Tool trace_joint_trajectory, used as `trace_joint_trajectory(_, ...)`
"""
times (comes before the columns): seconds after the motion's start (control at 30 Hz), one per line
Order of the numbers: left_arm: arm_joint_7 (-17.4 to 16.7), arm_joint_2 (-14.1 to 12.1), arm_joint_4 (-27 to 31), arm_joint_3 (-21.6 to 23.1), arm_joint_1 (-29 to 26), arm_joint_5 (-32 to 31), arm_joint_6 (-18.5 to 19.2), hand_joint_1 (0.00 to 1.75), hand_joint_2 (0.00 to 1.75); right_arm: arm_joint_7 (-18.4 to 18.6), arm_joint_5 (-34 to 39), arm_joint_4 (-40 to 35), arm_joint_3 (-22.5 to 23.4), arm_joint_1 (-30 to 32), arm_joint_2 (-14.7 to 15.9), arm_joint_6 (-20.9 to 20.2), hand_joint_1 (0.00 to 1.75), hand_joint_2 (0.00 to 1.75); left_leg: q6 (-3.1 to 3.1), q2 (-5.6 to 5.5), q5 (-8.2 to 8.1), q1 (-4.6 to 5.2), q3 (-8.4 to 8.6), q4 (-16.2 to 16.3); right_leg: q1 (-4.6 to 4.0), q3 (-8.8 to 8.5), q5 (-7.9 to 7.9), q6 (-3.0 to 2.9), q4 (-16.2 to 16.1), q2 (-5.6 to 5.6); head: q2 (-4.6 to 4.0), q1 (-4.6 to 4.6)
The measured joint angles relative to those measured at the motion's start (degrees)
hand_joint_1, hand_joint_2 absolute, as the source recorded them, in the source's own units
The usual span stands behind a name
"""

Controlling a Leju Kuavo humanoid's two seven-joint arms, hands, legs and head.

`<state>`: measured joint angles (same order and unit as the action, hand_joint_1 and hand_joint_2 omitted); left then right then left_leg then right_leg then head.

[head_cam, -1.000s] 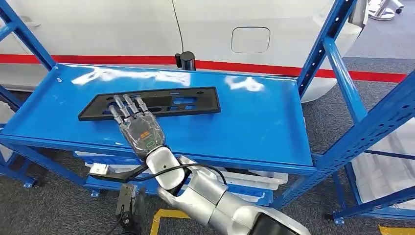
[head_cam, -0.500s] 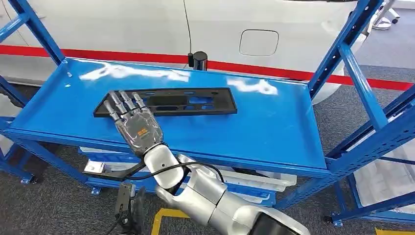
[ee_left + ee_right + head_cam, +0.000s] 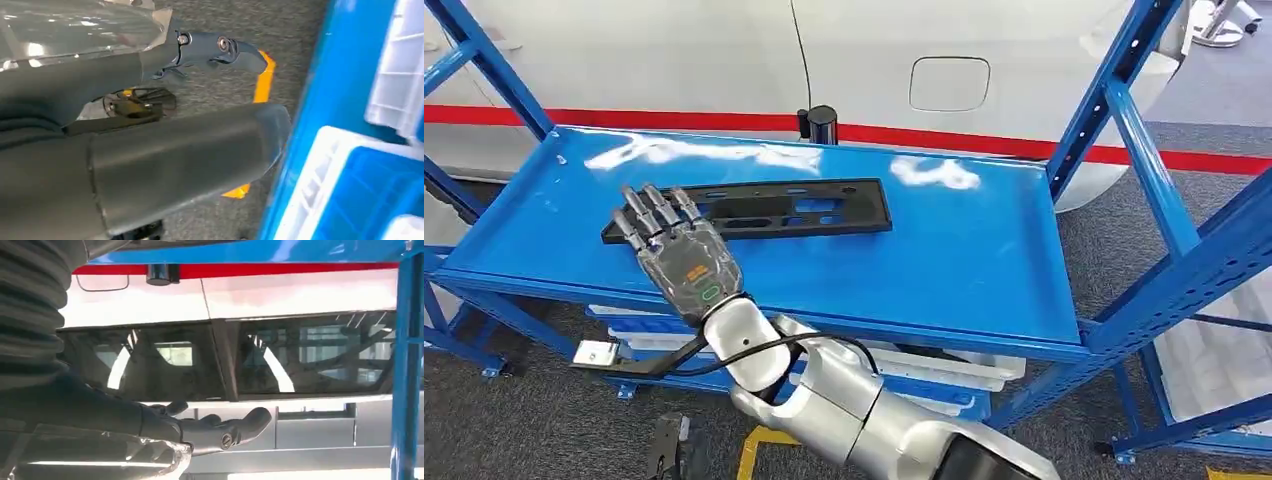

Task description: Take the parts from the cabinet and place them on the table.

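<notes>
While the black plate [image 3: 749, 209] is lying near the shelf's [image 3: 964, 260] back edge, the right hand [image 3: 679, 258] is hovering flat over its left end, fingers apart, holding nothing.

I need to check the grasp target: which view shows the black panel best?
The head view: the black panel lies whole on the blue shelf, with the right hand at its near-left end. Neither wrist view plainly shows it.

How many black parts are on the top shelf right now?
1. A long black panel lies flat on the blue shelf, toward its left half, with the right hand over its left end. The hand may hide something beneath it.
</notes>
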<state>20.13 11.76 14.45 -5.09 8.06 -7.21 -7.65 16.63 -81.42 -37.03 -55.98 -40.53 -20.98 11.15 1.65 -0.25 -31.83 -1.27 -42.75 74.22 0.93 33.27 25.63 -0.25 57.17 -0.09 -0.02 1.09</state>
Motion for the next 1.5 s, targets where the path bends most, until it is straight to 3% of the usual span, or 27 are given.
trace_joint_trajectory(0.03,-0.09,-0.06,-0.07,-0.07,-0.09,0.00,0.00,0.00,0.00,0.02,0.00,0.00,-0.02,-0.03,-0.02,0.00,0.00,1.75,0.07,0.14,2.11,-0.21,1.59,-3.26,0.05,-0.12,0.02,0.03,0.01,0.02,0.00,0.00)
trace_joint_trajectory(0.1,-0.31,-0.18,-0.11,-0.20,-0.09,-0.07,0.00,0.00,0.00,0.02,-0.02,-0.09,-0.11,-0.07,-0.04,0.00,0.00,1.75,0.22,0.50,7.08,-0.64,7.17,-13.98,0.16,-0.40,0.23,0.34,0.06,0.06,0.00,0.00)
trace_joint_trajectory(0.13,-0.43,-0.15,-0.13,-0.24,-0.05,-0.09,0.00,0.00,0.00,0.04,-0.13,-0.15,-0.15,-0.14,-0.04,0.00,0.00,1.75,0.33,0.56,6.10,-0.30,8.58,-16.18,-0.41,-0.25,0.32,0.62,0.13,0.07,0.00,0.00)
trace_joint_trajectory(0.17,-0.94,-0.13,-0.13,-0.28,-0.04,-0.20,0.20,0.00,0.00,0.11,-0.20,-0.22,-0.20,-0.30,-0.02,-0.15,0.00,1.75,-0.45,0.27,6.32,-0.09,8.76,-16.56,-0.67,0.04,0.38,0.88,0.33,0.05,0.00,0.04)
trace_joint_trajectory(0.27,-2.69,-0.24,-0.28,-0.42,0.04,-0.59,1.05,0.00,0.00,0.11,-0.42,-0.37,-0.39,-0.40,-0.02,-0.35,0.00,1.75,-1.64,0.13,6.57,0.38,8.43,-16.56,-0.40,-0.01,0.03,1.81,-0.11,-0.13,0.00,0.09)
trace_joint_trajectory(0.3,-3.04,-0.24,-0.28,-0.52,0.19,-0.63,1.12,0.00,0.00,0.11,-0.46,-0.46,-0.42,-0.47,0.02,-0.35,0.00,1.75,-2.25,0.22,6.94,-0.08,8.68,-17.04,-0.16,0.69,0.61,2.08,0.38,-0.13,0.00,0.09)
trace_joint_trajectory(0.37,-3.34,-0.28,-0.28,-0.61,0.63,-0.70,1.31,0.00,0.00,0.13,-0.55,-0.48,-0.46,-0.85,0.09,-0.35,0.00,1.75,-3.09,0.21,7.02,0.11,8.64,-17.09,-0.18,3.15,3.58,1.59,6.26,-0.05,0.00,0.22)
trace_joint_trajectory(0.43,-3.56,-0.30,-0.31,-0.61,0.69,-0.76,1.44,0.00,0.00,0.13,-0.66,-0.44,-0.52,-0.67,0.31,-0.35,0.00,1.75,-3.31,0.20,7.00,0.33,8.59,-17.07,-0.21,7.89,7.10,1.23,16.32,-0.02,0.00,0.22)
trace_joint_trajectory(0.47,-3.69,-0.31,-0.35,-0.61,0.67,-0.79,1.49,0.00,0.00,0.15,-0.68,-0.42,-0.57,-0.58,0.44,-0.37,0.00,1.75,-3.34,0.16,6.99,0.43,8.58,-17.06,-0.20,9.53,7.79,1.42,19.50,-0.02,0.00,0.22)
trace_joint_trajectory(0.5,-3.78,-0.37,-0.39,-0.63,0.68,-0.89,1.55,0.00,0.00,0.22,-0.70,-0.39,-0.61,-0.52,0.57,-0.35,0.00,1.75,-3.34,0.08,6.99,0.48,8.60,-17.06,-0.20,9.62,7.36,1.74,19.32,-0.02,0.00,0.22)
trace_joint_trajectory(0.53,-3.85,-0.37,-0.41,-0.66,0.69,-0.94,1.55,0.00,0.00,0.24,-0.72,-0.37,-0.63,-0.53,0.57,-0.35,0.00,1.75,-3.33,0.00,6.99,0.51,8.65,-17.05,-0.22,8.15,5.91,2.18,16.30,-0.02,0.00,0.24)
trace_joint_trajectory(0.6,-3.87,-0.35,-0.39,-0.68,0.76,-0.94,1.64,0.00,0.00,0.28,-0.81,-0.39,-0.74,-0.63,0.46,-0.35,0.00,1.75,-3.25,-0.21,6.94,0.53,8.87,-17.04,-0.23,2.73,1.80,2.76,5.39,-0.02,0.00,0.22)
trace_joint_trajectory(0.63,-3.87,-0.33,-0.39,-0.68,0.80,-1.05,1.71,0.00,0.00,0.33,-0.85,-0.39,-0.76,-0.66,0.46,-0.33,0.00,1.75,-3.11,-0.25,6.90,0.56,8.81,-17.02,-0.35,0.49,0.66,2.45,0.93,-0.02,0.00,0.24)
trace_joint_trajectory(0.67,-3.91,-0.35,-0.41,-0.68,0.84,-1.07,1.73,0.00,0.00,0.42,-0.87,-0.39,-0.79,-0.67,0.35,-0.31,0.00,1.75,-2.77,-0.33,6.70,1.10,8.61,-16.73,-0.58,0.02,0.47,2.00,0.26,0.01,0.00,0.17)
trace_joint_trajectory(0.87,-4.31,-0.55,-0.48,-0.68,0.87,-1.18,1.75,0.00,0.00,0.68,-1.53,-0.37,-0.81,-0.63,-0.04,-0.31,0.00,1.75,-3.40,-0.18,6.63,1.15,8.76,-17.04,0.11,-0.04,-0.13,2.21,-0.36,0.28,0.00,0.09)
trace_joint_trajectory(0.9,-4.39,-0.57,-0.48,-0.70,0.92,-1.18,1.73,0.00,0.00,0.72,-1.66,-0.46,-0.81,-0.66,-0.11,-0.26,0.00,1.75,-4.08,-0.14,7.16,1.25,9.53,-18.35,-0.20,-0.62,-0.36,2.54,-1.13,0.28,0.00,0.04)
trace_joint_trajectory(0.93,-4.46,-0.44,-0.48,-0.70,0.80,-1.18,1.73,0.00,0.00,0.74,-1.77,-0.44,-0.76,-0.49,-0.04,-0.24,0.00,1.75,-4.11,0.27,8.52,0.09,11.37,-21.29,-0.51,-0.58,-0.16,2.28,-1.01,0.16,0.00,0.07)
trace_joint_trajectory(0.97,-4.50,-0.44,-0.48,-0.72,0.89,-1.18,1.66,0.00,0.00,0.81,-1.86,-0.31,-0.76,-0.57,0.13,-0.18,0.00,1.75,-4.43,0.29,9.09,0.28,12.38,-22.88,-0.80,-0.08,0.63,2.23,0.42,0.28,0.00,0.24)
trace_joint_trajectory(1.07,-4.70,-0.37,-0.48,-0.74,0.94,-1.09,1.73,0.00,0.00,0.79,-1.88,-0.06,-0.83,-0.38,0.50,-0.18,0.00,1.75,-4.15,0.38,9.31,-0.17,12.55,-23.28,0.06,6.23,5.29,2.10,12.46,0.32,0.00,0.28)
trace_joint_trajectory(1.13,-4.94,-0.35,-0.55,-0.74,0.79,-1.09,1.75,0.00,0.00,0.81,-1.90,0.24,-0.85,0.11,0.87,-0.17,0.00,1.75,-3.31,0.34,9.03,-0.70,12.47,-22.97,0.81,7.71,5.13,3.35,14.50,0.29,0.00,0.26)
trace_joint_trajectory(1.17,-4.96,-0.35,-0.55,-0.76,0.76,-1.09,1.75,0.00,0.00,0.79,-1.95,0.37,-0.85,0.16,0.92,-0.17,0.00,1.75,-2.62,0.29,8.62,-1.17,12.41,-22.46,1.28,6.12,3.30,4.58,11.17,0.20,0.00,0.28)
trace_joint_trajectory(1.23,-4.98,-0.22,-0.55,-0.78,0.80,-1.09,1.77,0.00,0.00,0.79,-2.10,0.52,-0.90,0.13,0.83,-0.17,0.00,1.75,-0.66,0.15,7.16,-2.35,11.89,-20.07,2.57,0.66,-0.94,7.08,0.56,-0.12,0.00,0.28)
trace_joint_trajectory(1.27,-4.98,-0.28,-0.55,-0.76,0.86,-1.07,1.77,0.00,0.00,0.79,-2.18,0.55,-0.90,0.15,0.87,-0.17,0.00,1.75,0.22,0.03,6.45,-2.10,11.26,-19.17,2.02,0.96,0.38,6.84,1.54,0.44,0.00,0.31)
trace_joint_trajectory(1.3,-5.00,-0.52,-0.55,-0.76,0.86,-1.00,1.75,0.00,0.00,0.68,-2.34,0.55,-1.03,0.27,0.65,-0.15,0.00,1.75,0.89,0.07,5.71,-2.24,10.82,-17.71,2.20,0.89,0.40,5.49,1.03,0.76,0.00,0.88)
trace_joint_trajectory(1.33,-5.03,-0.42,-0.55,-0.74,0.76,-1.01,1.75,0.00,0.00,0.74,-2.47,0.68,-0.98,0.43,0.77,-0.11,0.00,1.75,0.92,-0.14,5.80,-2.21,10.61,-17.93,2.09,1.26,0.71,4.44,1.97,0.77,0.00,0.68)
trace_joint_trajectory(1.43,-5.09,-0.37,-0.57,-0.76,0.71,-1.01,1.71,0.00,0.00,0.66,-2.69,0.72,-1.03,0.43,0.66,0.04,0.00,1.75,1.36,0.11,5.35,-2.78,10.68,-17.64,1.84,1.52,1.06,3.02,2.58,1.00,0.00,0.48)
trace_joint_trajectory(1.5,-5.09,-0.37,-0.55,-0.76,0.81,-0.98,1.70,0.00,0.00,0.66,-2.75,0.72,-1.03,0.39,0.57,0.09,0.00,1.75,0.83,0.36,2.19,-2.43,7.94,-12.15,1.66,1.40,1.07,2.41,2.59,0.95,0.00,0.39)
